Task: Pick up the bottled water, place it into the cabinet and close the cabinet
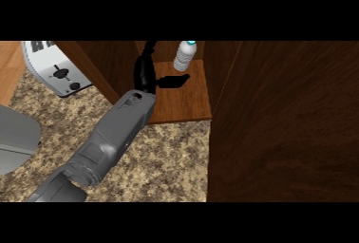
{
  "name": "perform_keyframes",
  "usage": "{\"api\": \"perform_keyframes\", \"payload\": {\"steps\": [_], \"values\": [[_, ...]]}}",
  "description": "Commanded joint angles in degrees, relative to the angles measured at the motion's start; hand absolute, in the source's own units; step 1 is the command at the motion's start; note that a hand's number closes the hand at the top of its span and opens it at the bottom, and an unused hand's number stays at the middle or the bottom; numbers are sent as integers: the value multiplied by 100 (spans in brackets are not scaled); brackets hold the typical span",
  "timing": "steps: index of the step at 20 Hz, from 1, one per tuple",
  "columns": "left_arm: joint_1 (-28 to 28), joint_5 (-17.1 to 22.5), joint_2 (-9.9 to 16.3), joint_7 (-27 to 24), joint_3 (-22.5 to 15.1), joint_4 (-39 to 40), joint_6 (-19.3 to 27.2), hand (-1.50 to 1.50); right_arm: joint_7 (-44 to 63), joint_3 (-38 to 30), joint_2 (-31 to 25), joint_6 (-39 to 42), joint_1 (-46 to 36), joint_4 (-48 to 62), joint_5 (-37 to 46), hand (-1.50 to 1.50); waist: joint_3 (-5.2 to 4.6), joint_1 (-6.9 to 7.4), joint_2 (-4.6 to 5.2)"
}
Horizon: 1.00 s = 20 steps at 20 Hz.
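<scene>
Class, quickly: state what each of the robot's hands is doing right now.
Left hand: open, holding nothing, beside the water bottle in the cabinet.
Right hand: not in view.

One grey forearm [112, 137] rises from the lower left edge and slants up toward the top middle. Its black hand [148, 76] is open, fingers stretched straight upward, thumb sticking out to the right. It holds nothing.

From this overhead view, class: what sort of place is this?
Most likely a kitchen: a toaster on a speckled stone counter, and a wooden cabinet with a water bottle inside.
</scene>
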Motion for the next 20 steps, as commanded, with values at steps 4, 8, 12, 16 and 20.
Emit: {"api": "perform_keyframes", "payload": {"steps": [4,8,12,16,20], "values": [[-95,701,-89,-1032,799,-901,-723,150,99,54,-50,150,115,-249,-261,-150,-13,55,-18],[-79,928,-92,-1162,805,-1053,-1728,150,288,151,-74,151,156,-612,-223,-150,-8,53,-51],[188,1177,-93,-1336,580,-1164,-1854,150,339,-104,-171,255,214,-663,-416,-150,3,102,-110],[520,1296,-93,-1408,412,-1373,-2178,150,444,307,-18,17,342,-869,73,-150,-1,215,-149],[734,1794,-93,-766,-164,-2245,-2547,150,733,560,68,-126,126,-888,291,-150,-6,273,-182]]}}
